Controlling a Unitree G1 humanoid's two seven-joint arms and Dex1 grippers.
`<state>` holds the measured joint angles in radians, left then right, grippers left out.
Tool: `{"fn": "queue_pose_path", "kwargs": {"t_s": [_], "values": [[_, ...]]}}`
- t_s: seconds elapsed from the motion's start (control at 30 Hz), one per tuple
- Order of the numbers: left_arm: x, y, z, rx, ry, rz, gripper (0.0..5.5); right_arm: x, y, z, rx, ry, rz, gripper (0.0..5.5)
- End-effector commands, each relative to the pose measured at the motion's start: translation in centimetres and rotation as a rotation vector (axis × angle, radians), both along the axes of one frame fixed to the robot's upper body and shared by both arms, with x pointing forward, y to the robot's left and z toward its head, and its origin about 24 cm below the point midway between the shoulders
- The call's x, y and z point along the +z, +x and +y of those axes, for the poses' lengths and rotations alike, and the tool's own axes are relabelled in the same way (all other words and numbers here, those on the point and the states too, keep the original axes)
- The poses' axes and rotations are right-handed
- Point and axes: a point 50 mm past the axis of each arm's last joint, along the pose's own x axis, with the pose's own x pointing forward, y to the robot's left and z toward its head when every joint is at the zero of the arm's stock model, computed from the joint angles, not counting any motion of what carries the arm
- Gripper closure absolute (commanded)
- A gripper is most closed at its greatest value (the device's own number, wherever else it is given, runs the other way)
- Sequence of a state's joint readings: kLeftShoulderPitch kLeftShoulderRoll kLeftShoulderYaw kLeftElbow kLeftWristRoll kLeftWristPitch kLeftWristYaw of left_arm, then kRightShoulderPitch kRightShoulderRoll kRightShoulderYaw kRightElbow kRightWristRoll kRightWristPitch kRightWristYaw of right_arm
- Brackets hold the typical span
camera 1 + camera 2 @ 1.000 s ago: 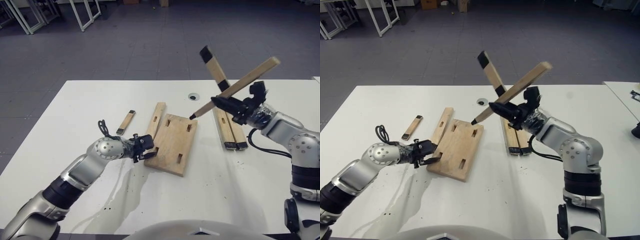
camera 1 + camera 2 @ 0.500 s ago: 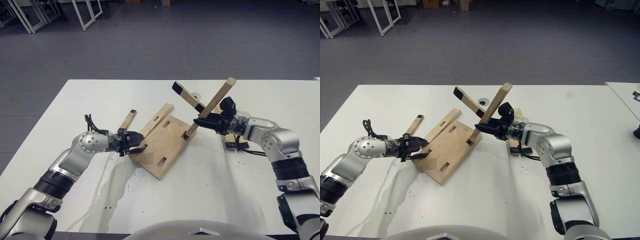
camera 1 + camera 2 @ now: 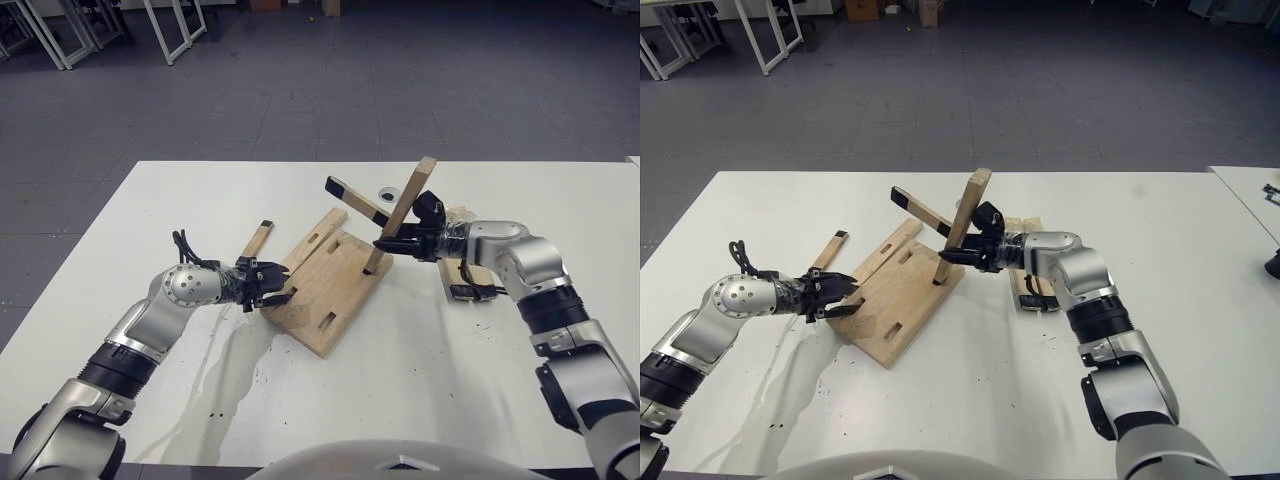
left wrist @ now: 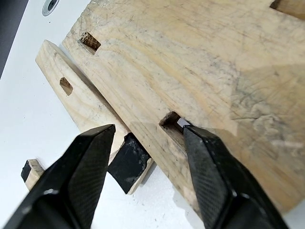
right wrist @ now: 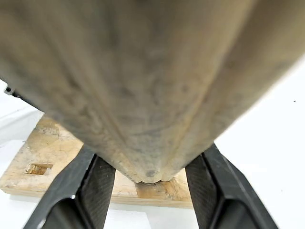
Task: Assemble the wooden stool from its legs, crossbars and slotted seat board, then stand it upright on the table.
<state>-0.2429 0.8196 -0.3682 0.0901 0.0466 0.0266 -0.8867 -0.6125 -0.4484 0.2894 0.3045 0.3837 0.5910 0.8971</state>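
— What sits farthest left on the tabletop (image 3: 150,200)?

— The left pincer (image 3: 847,297), low at the near-left corner of the seat board (image 3: 325,285). Its fingers are half open and straddle the board's edge, one over the top face by a slot, the other beside the wood underneath. A wet-looking streak (image 3: 240,365) runs along the tabletop toward the near edge below that arm.

— And the loose wood there, counted?

— One short crossbar (image 3: 255,240) with a black far end lies flat, just beyond the pincer and apart from the board. One long bar (image 3: 318,233) with one hole showing lies along the board's far-left edge, its black near end beside the board.

— Where is the seat board itself?

— There is one, in the middle of the tabletop, turned at an angle, slots facing up.

— What stands in it?

— One leg (image 3: 410,195), nearly upright, its lower end set at the slot on the board's far-right side. One black-tipped piece (image 3: 352,198) crosses behind it, slanting up toward the far left; I cannot tell what carries it.

— The right pincer?

— The right pincer (image 3: 390,243) is clamped on that leg low down, just above the board.

— Anything farther right?

— More wood pieces (image 3: 1020,280) with black near ends lie flat behind the right forearm; the arm hides too much to count them.
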Motion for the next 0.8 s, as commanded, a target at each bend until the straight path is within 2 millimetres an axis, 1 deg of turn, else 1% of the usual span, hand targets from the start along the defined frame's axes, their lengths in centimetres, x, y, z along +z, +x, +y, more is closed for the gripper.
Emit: {"fn": "queue_pose_path", "kwargs": {"t_s": [0.03,0.1,0.17,0.23,0.27,0.33,0.4,0.5,0.6,0.67,0.8], "values": [[-2.8,-1.5,-1.1,0.011,0.008,0.084,2.86,-9.3,-3.4,-3.2,-0.151,-0.294,0.289,3.48],[-2.7,-1.5,-1.6,0.032,-0.016,0.057,2.86,-9.6,-2.8,-3.7,-0.188,-0.373,0.23,3.48],[-2.2,-1.4,-2.4,0.058,-0.057,0.03,2.86,-9.4,-2.1,-3.8,-0.2,-0.48,0.107,3.48],[-1.6,-1.2,-3.3,0.076,-0.127,0.017,2.86,-8.6,-1.7,-3.0,-0.196,-0.469,0.025,3.48],[-1.2,-1.2,-3.9,0.075,-0.16,0.013,2.86,-8.2,-1.6,-2.5,-0.196,-0.438,0.021,3.48],[-0.7,-1.1,-5.0,0.054,-0.21,0.005,2.86,-8.1,-1.5,-1.8,-0.169,-0.389,0.033,3.48],[-0.6,-1.1,-5.4,0.046,-0.223,0.004,2.86,-8.2,-1.3,-1.9,-0.154,-0.349,0.085,3.48],[-1.1,-1.4,-4.9,0.043,-0.196,0.016,2.86,-7.3,-0.3,-3.1,-0.171,-0.233,0.208,3.48],[-1.7,-1.6,-4.4,0.069,-0.191,0.033,2.86,-6.0,0.9,-4.3,-0.191,-0.138,0.261,3.48],[-2.0,-1.4,-4.2,0.087,-0.183,0.031,2.86,-5.4,1.0,-4.4,-0.155,-0.064,0.306,3.48],[-2.2,-1.4,-4.1,0.095,-0.19,0.038,2.86,-4.9,1.3,-4.1,-0.114,-0.048,0.294,3.48]]}}
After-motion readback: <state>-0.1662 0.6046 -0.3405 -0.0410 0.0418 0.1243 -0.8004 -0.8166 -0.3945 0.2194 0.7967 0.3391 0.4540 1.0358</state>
